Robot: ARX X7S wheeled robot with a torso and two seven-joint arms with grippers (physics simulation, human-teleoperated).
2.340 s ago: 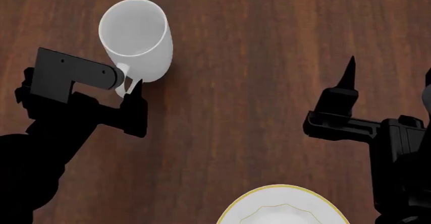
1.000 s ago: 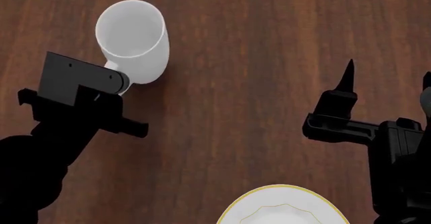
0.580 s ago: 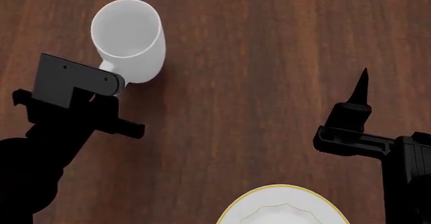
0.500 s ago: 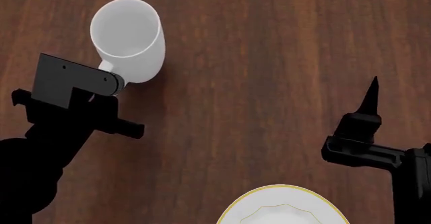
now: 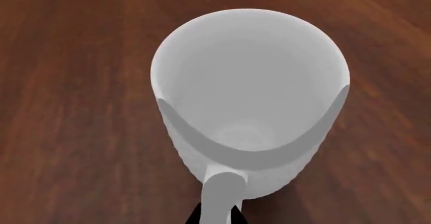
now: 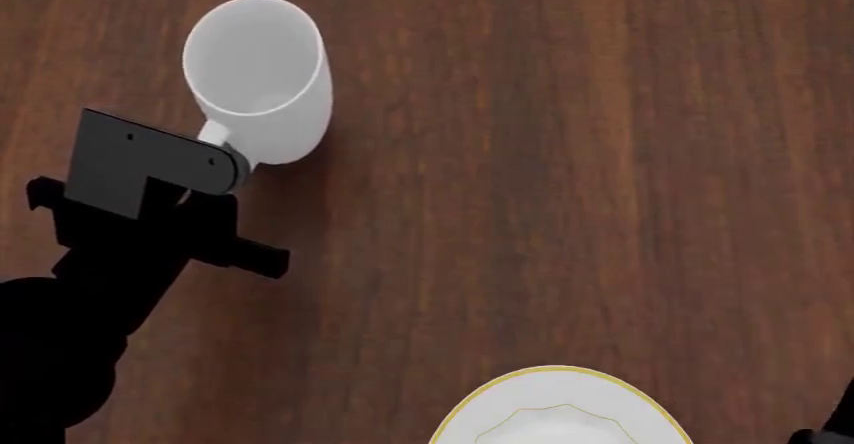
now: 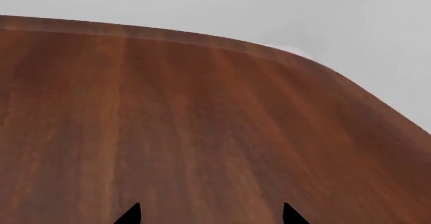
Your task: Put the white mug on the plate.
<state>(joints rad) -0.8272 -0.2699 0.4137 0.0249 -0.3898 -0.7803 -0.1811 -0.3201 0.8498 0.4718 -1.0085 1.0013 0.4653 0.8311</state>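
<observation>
White mug (image 6: 256,74): glossy, cylindrical, open mouth up; stood on the dark wooden desk (image 6: 561,164) at the far left in the head view, well apart from the plate.
Handle (image 5: 221,196): pointed toward the left hand (image 5: 215,217), whose two dark tips sat close against it on either side, clamped on it.
Plate (image 6: 561,409): round, white, thin gold rim; at the near edge of the head view, partly cut off.
Right hand (image 7: 210,215): two tips spread apart over bare desk, holding nothing.
</observation>
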